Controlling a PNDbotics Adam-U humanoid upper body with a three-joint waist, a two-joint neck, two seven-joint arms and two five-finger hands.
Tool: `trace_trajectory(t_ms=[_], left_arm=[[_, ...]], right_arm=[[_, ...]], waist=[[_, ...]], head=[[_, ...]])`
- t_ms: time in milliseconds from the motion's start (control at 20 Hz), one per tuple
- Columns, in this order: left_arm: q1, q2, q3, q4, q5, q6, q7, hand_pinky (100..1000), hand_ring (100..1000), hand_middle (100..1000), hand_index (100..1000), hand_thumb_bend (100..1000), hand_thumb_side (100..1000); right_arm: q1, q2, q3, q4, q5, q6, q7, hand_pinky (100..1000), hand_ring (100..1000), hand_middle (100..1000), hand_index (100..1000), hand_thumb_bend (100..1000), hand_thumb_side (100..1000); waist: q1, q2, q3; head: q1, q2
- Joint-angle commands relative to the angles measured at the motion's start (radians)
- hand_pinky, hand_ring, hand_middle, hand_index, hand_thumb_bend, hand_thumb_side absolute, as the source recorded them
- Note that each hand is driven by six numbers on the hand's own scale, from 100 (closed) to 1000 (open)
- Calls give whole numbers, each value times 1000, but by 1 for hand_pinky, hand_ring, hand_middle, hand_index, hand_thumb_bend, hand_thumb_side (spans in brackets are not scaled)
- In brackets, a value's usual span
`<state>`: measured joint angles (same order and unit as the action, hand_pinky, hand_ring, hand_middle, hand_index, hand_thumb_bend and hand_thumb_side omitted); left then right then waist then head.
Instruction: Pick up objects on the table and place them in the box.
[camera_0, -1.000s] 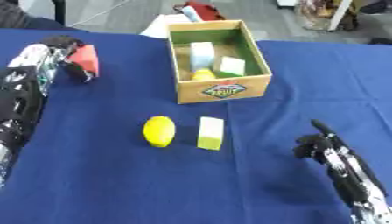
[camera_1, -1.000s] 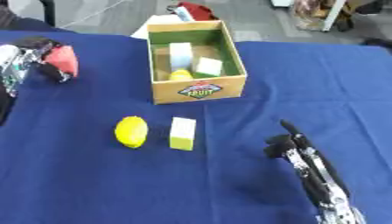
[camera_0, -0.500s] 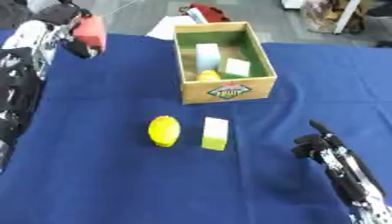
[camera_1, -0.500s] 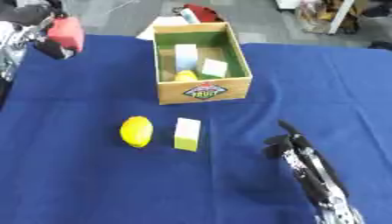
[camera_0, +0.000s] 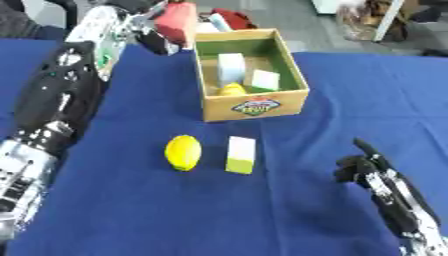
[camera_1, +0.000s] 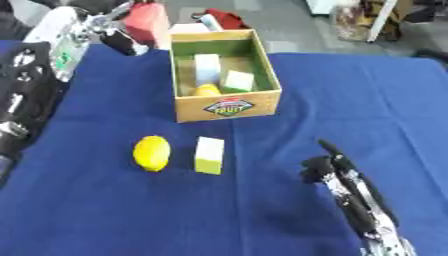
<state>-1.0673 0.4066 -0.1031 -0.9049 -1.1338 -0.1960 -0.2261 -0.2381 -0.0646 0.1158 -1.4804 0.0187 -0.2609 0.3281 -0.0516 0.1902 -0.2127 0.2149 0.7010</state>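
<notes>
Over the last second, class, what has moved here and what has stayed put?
The left hand, curled round the red block, has carried it from the table's left side toward the cardboard box, now beside its far-left corner. The yellow lemon, white-and-green block and right hand stayed put.

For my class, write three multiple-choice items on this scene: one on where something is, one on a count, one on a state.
1. Where is the lemon?
A. inside the box
B. on the cloth, left of the block
C. in the right robot hand

2. How many things lie on the cloth in front of the box?
A. two
B. four
C. none

3. What is the left robot hand doing?
A. resting open on the cloth
B. holding a red object beside the box
C. pressing the lemon

Answers:
1 B, the lemon lies just left of the white and green block.
2 A, only lemon and block lie there.
3 B, its fingers grip the red object near the box's far left corner.
</notes>
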Motion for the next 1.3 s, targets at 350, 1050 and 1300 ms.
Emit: trace_trajectory(t_ms=[350, 1050, 1300], left_arm=[[-14, -96, -38, 61, -136, -39, -40, 818, 766, 801, 948, 340, 278], [-26, 0, -26, -51, -49, -88, -90, 861, 817, 881, 992, 393, 678], [9, 138, -76, -203, 176, -178, -220, 819, 739, 782, 944, 357, 263]], right_arm=[[-17, 9, 8, -19, -10, 0, 10, 649, 654, 666, 1000, 100, 746], [-9, 1, 0, -16, -6, 1, 6, 649, 654, 666, 1000, 100, 735], [-2, -10, -10, -16, -3, 1, -1, 649, 654, 666, 1000, 100, 729]], waist=[[1, -6, -33], [8, -25, -7], [21, -37, 21]], head=[[10, -8], [-10, -5], [-27, 5]])
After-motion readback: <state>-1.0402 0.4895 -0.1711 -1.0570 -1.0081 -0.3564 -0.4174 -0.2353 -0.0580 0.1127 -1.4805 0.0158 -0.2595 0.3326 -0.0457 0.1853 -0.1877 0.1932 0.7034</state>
